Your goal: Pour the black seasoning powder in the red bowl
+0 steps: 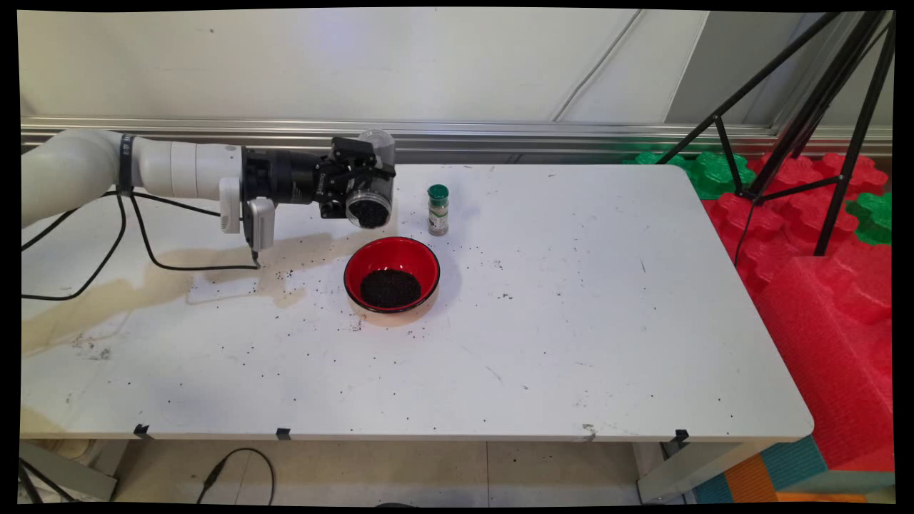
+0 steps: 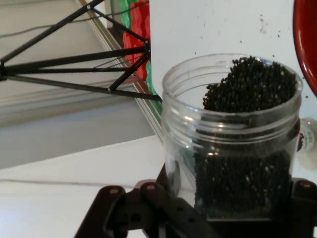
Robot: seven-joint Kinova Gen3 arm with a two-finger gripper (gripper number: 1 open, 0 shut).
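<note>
The end effector [image 1: 362,187] pinches a tilted clear jar [image 1: 371,191] (dark seeds inside) just above the red bowl [image 1: 392,275].

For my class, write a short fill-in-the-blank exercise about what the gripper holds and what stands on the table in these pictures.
1. The gripper holds a clear jar of small ____ grains.
2. The jar is tipped above a ____ bowl.
3. The spice bottle beside the bowl has a ____ cap.
4. Loose grains lie scattered on the ____ table.

Missing words: black; red; green; white
</note>
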